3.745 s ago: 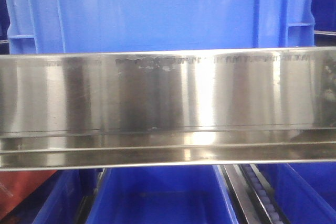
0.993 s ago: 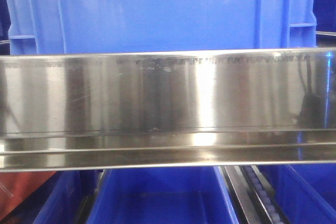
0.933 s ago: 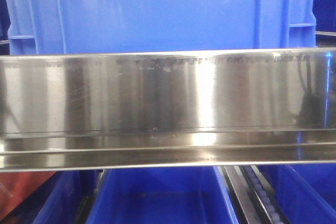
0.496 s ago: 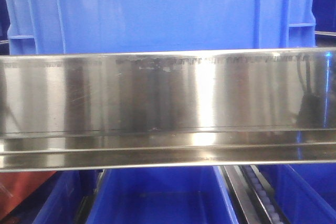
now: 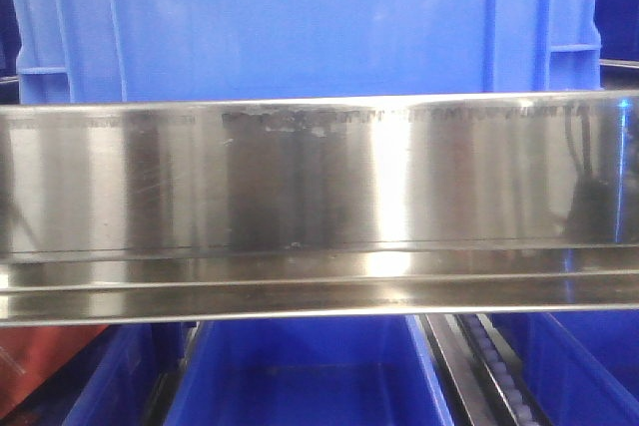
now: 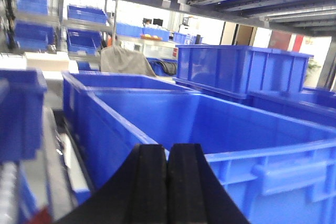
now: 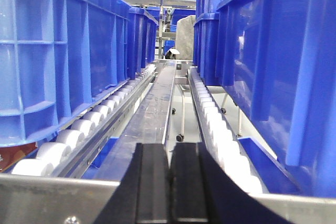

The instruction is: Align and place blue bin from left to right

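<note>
A big blue bin (image 5: 300, 22) of moulded plastic filled the upper half of the front view, its smooth wall broken by upright ribs near both ends, standing behind and above a broad steel rail (image 5: 319, 207) that crossed the whole frame. The rail was brushed and shiny, with faint scratches, a scuffed patch along its top edge and stepped folds along its lower part. Below it, at the bottom of the frame, another bin (image 5: 305, 376) showed its open blue inside, with a roller track (image 5: 489, 366) of small pale wheels to its right. In the left wrist view an open rectangular bin (image 6: 220, 129) with a thick flat rim lay just beyond the left gripper (image 6: 168, 182), whose two black, matte pads were pressed together on nothing. In the right wrist view, ribbed blue bin walls stood at left (image 7: 58, 51) and right (image 7: 273, 61) on rows of white rollers (image 7: 58, 148), a flat metal strip (image 7: 152, 114) running between them; the right gripper (image 7: 169, 187) at the bottom edge was also clenched and empty.
</note>
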{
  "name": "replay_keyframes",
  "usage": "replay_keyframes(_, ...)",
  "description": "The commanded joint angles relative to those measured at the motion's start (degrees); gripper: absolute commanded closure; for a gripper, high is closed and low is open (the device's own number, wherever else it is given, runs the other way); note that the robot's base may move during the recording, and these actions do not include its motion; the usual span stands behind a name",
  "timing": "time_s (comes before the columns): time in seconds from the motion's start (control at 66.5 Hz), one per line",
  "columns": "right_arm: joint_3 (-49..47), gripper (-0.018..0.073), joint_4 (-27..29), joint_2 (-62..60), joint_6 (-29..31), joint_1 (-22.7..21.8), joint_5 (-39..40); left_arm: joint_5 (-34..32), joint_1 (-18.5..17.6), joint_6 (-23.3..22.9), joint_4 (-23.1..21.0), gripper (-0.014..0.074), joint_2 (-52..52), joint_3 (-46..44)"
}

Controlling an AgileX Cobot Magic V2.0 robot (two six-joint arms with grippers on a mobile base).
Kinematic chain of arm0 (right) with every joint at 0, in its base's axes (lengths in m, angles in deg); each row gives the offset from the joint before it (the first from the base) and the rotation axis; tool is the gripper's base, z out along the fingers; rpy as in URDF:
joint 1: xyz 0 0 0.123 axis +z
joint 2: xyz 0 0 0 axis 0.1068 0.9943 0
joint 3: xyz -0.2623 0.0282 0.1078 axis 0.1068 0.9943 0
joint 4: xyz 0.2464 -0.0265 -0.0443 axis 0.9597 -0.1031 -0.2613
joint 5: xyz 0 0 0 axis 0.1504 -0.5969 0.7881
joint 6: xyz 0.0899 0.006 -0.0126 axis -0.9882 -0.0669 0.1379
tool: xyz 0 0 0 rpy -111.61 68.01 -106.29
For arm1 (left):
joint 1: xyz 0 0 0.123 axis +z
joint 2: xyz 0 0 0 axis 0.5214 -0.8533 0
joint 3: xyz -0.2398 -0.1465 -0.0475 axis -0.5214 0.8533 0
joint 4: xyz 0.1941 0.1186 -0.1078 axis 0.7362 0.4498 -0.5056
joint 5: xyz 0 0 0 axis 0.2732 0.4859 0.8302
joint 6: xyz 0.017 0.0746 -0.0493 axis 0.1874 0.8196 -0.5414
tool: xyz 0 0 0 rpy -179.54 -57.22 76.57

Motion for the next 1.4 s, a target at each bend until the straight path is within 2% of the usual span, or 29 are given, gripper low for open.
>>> replay_keyframes(0.0,0.0,0.0725,-0.1,-0.2,0.3,0.1,0.9,-0.3,2.3,12.3,-5.1,0.0707,3.6,2.5)
replay_keyframes(0.03,0.0,0.0725,-0.1,-0.2,0.3,0.1,0.9,-0.2,4.1,17.5,-7.8,0.0707,5.7,4.0)
replay_keyframes(0.06,0.0,0.0725,-0.1,-0.2,0.3,0.1,0.9,-0.2,5.9,19.6,-10.0,0.0707,7.5,6.2)
replay_keyframes(0.165,0.0,0.0725,-0.1,-0.2,0.3,0.1,0.9,-0.1,13.3,19.8,-15.7,0.0707,14.8,14.2)
replay_keyframes(0.256,0.0,0.0725,-0.1,-0.2,0.3,0.1,0.9,-0.5,19.3,23.3,-21.6,0.0707,17.6,20.4)
replay_keyframes(0.331,0.0,0.0725,-0.1,-0.2,0.3,0.1,1.0,-1.5,22.0,25.9,-25.0,0.0707,17.6,23.1)
replay_keyframes(0.376,0.0,0.0725,-0.1,-0.2,0.3,0.1,1.0,-1.5,23.1,26.1,-25.5,0.0707,17.6,24.1)
replay_keyframes(0.602,0.0,0.0725,-0.1,-0.2,0.3,0.1,1.0,-5.6,25.4,26.1,-25.1,0.0707,17.6,29.5)
replay_keyframes(0.707,0.0,0.0725,-0.1,-0.2,0.3,0.1,1.0,-14.6,25.4,26.1,-23.9,0.0707,17.6,32.3)
replay_keyframes(0.752,0.0,0.0725,-0.1,-0.2,0.3,0.1,1.0,-11.9,25.4,25.6,-23.3,0.0707,17.6,32.3)
replay_keyframes(0.993,0.0,0.0725,-0.1,-0.2,0.3,0.1,1.0,-11.3,23.2,25.6,-22.8,0.0707,17.6,32.3)
replay_keyframes(1.113,0.0,0.0725,-0.1,-0.2,0.3,0.1,1.0,-8.5,22.3,25.1,-22.8,0.0707,17.6,32.3)
replay_keyframes(1.384,0.0,0.0725,-0.1,-0.2,0.3,0.1,1.0,-10.2,22.3,25.1,-22.8,0.0707,17.6,32.3)
